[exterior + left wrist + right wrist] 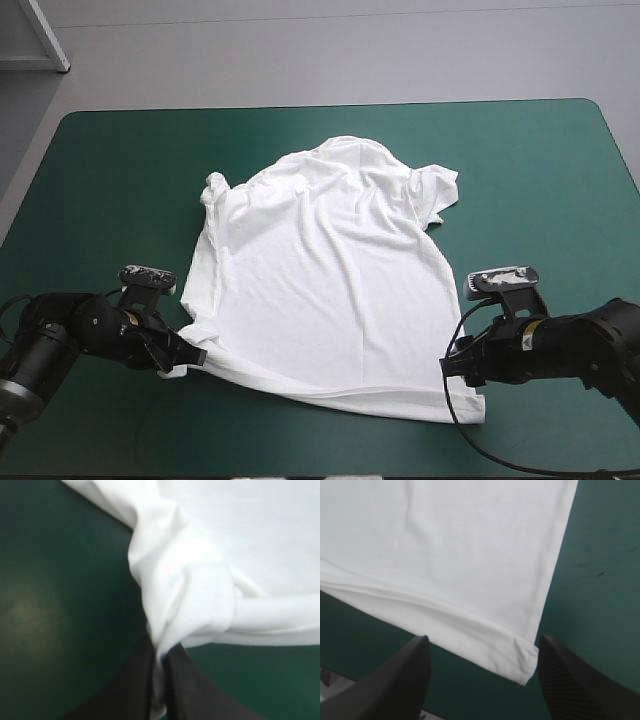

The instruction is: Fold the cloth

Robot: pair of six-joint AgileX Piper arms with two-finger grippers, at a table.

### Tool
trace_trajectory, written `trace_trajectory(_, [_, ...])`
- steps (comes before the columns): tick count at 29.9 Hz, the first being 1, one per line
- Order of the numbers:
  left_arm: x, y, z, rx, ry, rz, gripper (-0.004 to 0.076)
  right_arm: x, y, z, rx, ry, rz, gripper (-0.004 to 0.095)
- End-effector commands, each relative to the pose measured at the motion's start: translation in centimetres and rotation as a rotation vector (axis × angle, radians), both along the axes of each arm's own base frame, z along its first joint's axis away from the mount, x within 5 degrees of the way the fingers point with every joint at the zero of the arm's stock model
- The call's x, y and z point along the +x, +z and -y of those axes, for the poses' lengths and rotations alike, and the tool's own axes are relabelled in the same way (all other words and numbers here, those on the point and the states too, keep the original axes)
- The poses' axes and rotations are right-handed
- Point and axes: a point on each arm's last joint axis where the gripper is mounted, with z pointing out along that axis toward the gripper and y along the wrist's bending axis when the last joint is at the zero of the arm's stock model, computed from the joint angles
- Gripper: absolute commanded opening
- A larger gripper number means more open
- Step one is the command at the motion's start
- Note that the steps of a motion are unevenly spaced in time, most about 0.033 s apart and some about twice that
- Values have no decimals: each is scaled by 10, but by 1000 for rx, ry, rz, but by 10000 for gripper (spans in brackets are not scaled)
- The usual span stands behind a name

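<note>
The white T-shirt (320, 280) lies spread on the teal-green table, collar toward the far edge and hem toward the front. At the hem's near left corner my left gripper (190, 355) is shut on the T-shirt (185, 600); a bunched fold of cloth runs between its black fingers (185, 690). My right gripper (455, 385) stands open at the hem's near right corner. In the right wrist view that corner of the T-shirt (522, 662) lies between the two fingers (410, 672), which do not touch it.
Bare teal-green cover (110, 180) runs round the shirt on every side. The table's front edge is close behind both grippers. A crumpled sleeve (215, 188) sits at the shirt's far left, the other sleeve (440, 190) at the far right.
</note>
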Motion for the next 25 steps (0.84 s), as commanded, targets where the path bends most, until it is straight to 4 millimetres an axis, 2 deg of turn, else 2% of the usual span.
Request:
trace_trajectory(1, [2, 27, 2, -18, -12, 64, 19, 5, -21, -6, 26, -7, -34, 557])
trace_trajectory(5, [5, 35, 2, -19, -23, 93, 19, 6, -57, -6, -13, -23, -102, 555])
trace_trajectory(8, [6, 35, 3, -19, -30, 104, 19, 0, -73, -3, -32, -27, -159, 555])
trace_trajectory(13, [6, 36, 3, -27, -28, 108, 19, -10, -91, -3, -19, -21, -230, 552])
trace_trajectory(16, [6, 36, 3, -29, -28, 108, 19, -11, -100, -3, 4, -19, -213, 527])
trace_trajectory(18, [6, 36, 3, -29, -28, 108, 19, -9, -102, -3, 12, -27, -186, 462])
trace_trajectory(21, [6, 36, 3, -28, -28, 106, 19, -6, -104, -4, 32, -24, -131, 302])
trace_trajectory(25, [6, 36, 3, -24, -30, 107, 19, 2, -101, -6, 49, -6, -21, 18])
